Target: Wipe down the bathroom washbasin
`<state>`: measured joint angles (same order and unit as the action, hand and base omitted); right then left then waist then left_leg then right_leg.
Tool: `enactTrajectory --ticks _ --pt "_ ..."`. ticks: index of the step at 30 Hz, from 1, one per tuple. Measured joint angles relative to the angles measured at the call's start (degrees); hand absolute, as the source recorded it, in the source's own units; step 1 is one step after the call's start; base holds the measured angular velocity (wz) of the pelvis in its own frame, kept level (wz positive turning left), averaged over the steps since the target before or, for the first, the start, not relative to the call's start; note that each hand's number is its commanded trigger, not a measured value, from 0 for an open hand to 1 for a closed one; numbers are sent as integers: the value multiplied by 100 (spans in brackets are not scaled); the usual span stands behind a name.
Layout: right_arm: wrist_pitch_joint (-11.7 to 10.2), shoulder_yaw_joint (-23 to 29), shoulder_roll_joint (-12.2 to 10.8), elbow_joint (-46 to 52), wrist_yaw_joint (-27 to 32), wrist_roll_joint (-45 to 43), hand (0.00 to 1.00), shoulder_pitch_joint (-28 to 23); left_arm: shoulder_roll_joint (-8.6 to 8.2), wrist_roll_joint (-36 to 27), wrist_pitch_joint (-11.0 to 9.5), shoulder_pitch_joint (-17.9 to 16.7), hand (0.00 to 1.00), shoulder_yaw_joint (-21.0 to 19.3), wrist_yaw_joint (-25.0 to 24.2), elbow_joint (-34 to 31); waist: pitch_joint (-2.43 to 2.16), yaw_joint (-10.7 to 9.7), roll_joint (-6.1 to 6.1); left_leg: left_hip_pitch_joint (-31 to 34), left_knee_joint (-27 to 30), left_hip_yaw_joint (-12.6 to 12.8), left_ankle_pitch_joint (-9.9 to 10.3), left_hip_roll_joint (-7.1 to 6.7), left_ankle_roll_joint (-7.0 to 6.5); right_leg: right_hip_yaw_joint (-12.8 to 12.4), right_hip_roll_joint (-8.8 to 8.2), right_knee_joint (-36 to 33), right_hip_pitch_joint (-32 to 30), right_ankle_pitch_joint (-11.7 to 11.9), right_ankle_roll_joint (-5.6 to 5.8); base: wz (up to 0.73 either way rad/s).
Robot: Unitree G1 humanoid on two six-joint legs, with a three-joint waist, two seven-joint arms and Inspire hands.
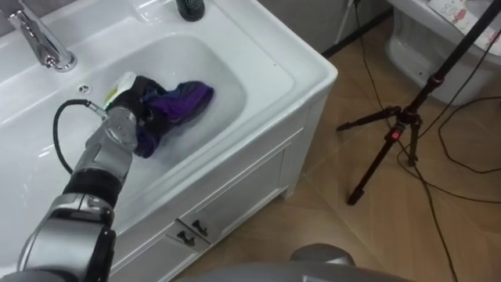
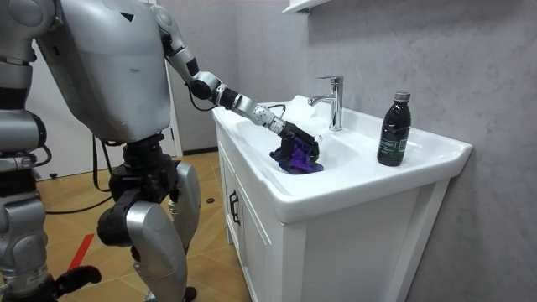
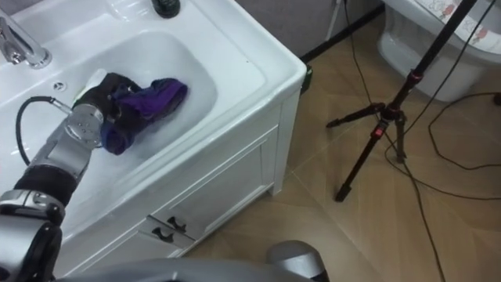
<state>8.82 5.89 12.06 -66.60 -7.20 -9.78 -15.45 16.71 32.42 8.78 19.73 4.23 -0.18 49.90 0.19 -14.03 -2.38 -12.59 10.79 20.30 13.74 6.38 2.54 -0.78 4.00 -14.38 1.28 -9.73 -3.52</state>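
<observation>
The robot stands at the front of a white vanity, its left arm stretched forward and slightly down over the rim into the basin [image 1: 235,74]. The forearm runs in a straight line to the wrist, and the dark left hand [image 1: 139,100] lies palm down at the bottom of the bowl. Its fingers are curled into a bunched purple cloth [image 1: 188,98] and clutch it. The cloth spreads out past the fingertips and also folds back under the wrist, resting on the basin floor about midway between the tap [image 1: 41,37] and the front wall. In the room view the right hand [image 2: 50,283] hangs low beside the robot at the room view's left edge. A dark bottle [image 2: 393,130] stands upright on the flat rim beyond the tap. A black tripod [image 1: 399,133] stands on the wooden floor well apart from the cabinet [image 1: 235,200].
</observation>
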Motion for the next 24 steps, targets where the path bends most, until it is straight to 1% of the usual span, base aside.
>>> enactTrajectory --ticks 4,5,8,9,10,11,12,13,14,15,16,17,19,21,23,24 --pt "-2 79 0 -13 -8 -2 0 -10 3 491 -16 -150 100 -209 -1 75 -28 30 -41 -22 2 0 0 8 0 81 -20 55 81 -1 -11 11" --pt "-1 104 1 -14 -15 -3 0 -7 8 556 -17 -178 100 -243 -1 75 -30 35 -43 -22 2 -4 0 8 0 81 -20 54 79 0 -12 0" --pt "1 223 10 -3 -125 -205 0 25 54 1010 -14 -258 100 -431 -3 80 -20 53 -44 -14 -2 -54 0 6 0 94 -22 40 69 -2 -13 2" --pt "2 283 14 13 -159 -266 0 24 62 1253 -12 -297 100 -544 -1 79 -34 72 -67 -8 2 -54 0 7 0 102 -21 36 67 -4 -15 0" --pt "4 346 15 25 -178 -336 0 38 66 1501 -11 -328 100 -644 -1 78 -35 121 -70 -7 3 -45 0 9 0 104 -19 38 62 -5 -16 0" --pt "6 390 14 22 -179 -373 0 32 81 1629 -11 -341 100 -644 1 78 -35 152 -74 -9 3 -48 0 11 0 105 -16 46 64 -4 -17 0" --pt "4 441 30 11 -175 -415 0 49 118 1930 -14 -377 100 -642 4 74 -39 202 -81 -6 11 -63 -1 15 0 130 -22 35 73 -1 -22 5" --pt "3 444 64 7 -168 -429 0 54 197 2194 -15 -437 100 -641 16 74 -37 203 -96 -5 7 -88 -1 16 1 160 -29 40 80 -1 -24 8" --pt "1 444 80 7 -163 -431 0 53 242 2310 -10 -463 100 -641 27 75 -34 199 -104 -5 4 -117 -1 17 1 182 -33 45 87 0 -26 13" --pt "1 453 110 -1 -160 -433 0 78 320 2566 0 -511 100 -640 73 75 -26 198 -122 -4 -5 -179 -1 16 1 226 -40 55 105 1 -28 16" --pt "1 453 138 -16 -152 -433 0 114 394 2824 4 -587 100 -639 126 75 -18 200 -139 -9 -6 -182 -1 17 1 257 -46 74 130 1 -28 15" --pt "1 451 147 -15 -143 -431 0 127 432 2921 5 -628 100 -637 149 79 -10 215 -151 -18 -6 -178 -1 17 1 259 -46 82 145 1 -28 8" --pt "-4 454 176 -11 -94 -432 0 169 528 3266 16 -870 100 -641 313 78 -8 293 -225 -23 -2 -174 -2 14 1 266 -52 89 158 -3 -27 0" --pt "-1 454 185 -2 -95 -429 0 201 582 3373 16 -990 100 -641 462 64 -7 349 -270 4 11 -180 -2 8 2 291 -68 84 144 -14 -21 9" --pt "-6 471 188 26 -83 -435 0 254 724 3610 9 -1090 100 -646 537 58 -24 359 -309 48 19 -189 -2 3 2 359 -97 68 100 -51 -26 14" --pt "-7 472 189 27 -71 -435 0 276 763 3619 9 -1105 100 -646 567 58 -31 359 -319 71 19 -207 -2 3 2 369 -99 56 79 -54 -27 12"
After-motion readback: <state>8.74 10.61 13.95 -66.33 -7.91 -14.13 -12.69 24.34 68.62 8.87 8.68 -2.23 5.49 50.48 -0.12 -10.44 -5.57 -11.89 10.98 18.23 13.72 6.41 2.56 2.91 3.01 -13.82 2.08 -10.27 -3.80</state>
